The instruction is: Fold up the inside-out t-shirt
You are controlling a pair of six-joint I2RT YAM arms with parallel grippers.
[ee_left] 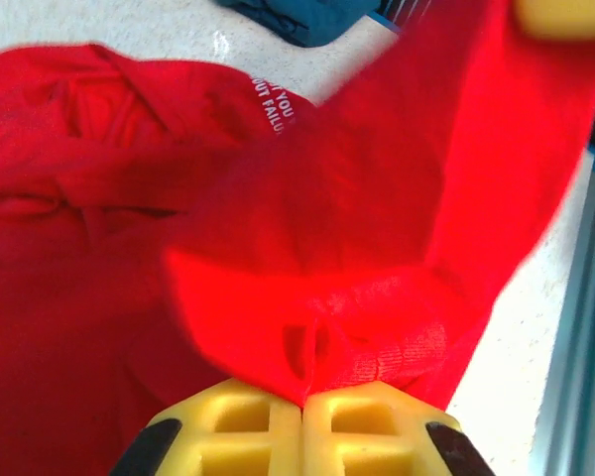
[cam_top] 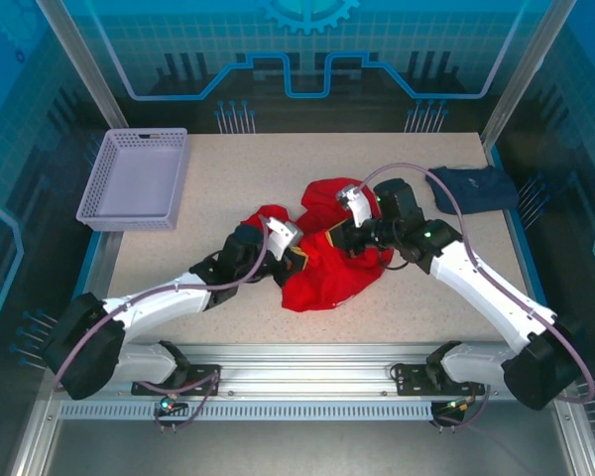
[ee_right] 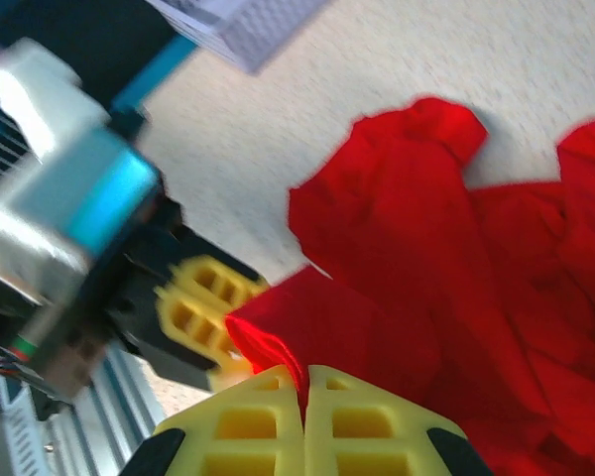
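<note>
- The t-shirt (cam_top: 327, 253) is a crumpled red heap near the middle of the table (cam_top: 446, 307), slightly toward the near edge and well clear of every corner.
- Expect it to handle as light, limp cloth. It will sag, drag and fold over itself wherever you do not support it, and it is neither fragile nor slippery.
- Take hold at a hem, shoulder or sleeve edge, on a single layer if you can. Gripping a bunched fold carries hidden layers along with it.
- The heap has no clean heading. Its bulk runs loosely from the far edge toward the near edge, and collar and hem cannot be told apart.
- A short strip of white lettering (ee_left: 268, 99) shows on one fold in the left wrist view.
- The left gripper (ee_left: 302, 402) is closed, with a red fold pinched between its yellow pads.
- The right gripper (ee_right: 302, 382) is likewise closed on a fold of the t-shirt. Both grips sit close together over the heap, so spread them apart to open the cloth out.
- The basket (cam_top: 134, 178) stands at the far left corner.
- A folded navy garment (cam_top: 471, 186) lies near the far right corner, apart from the t-shirt.
</note>
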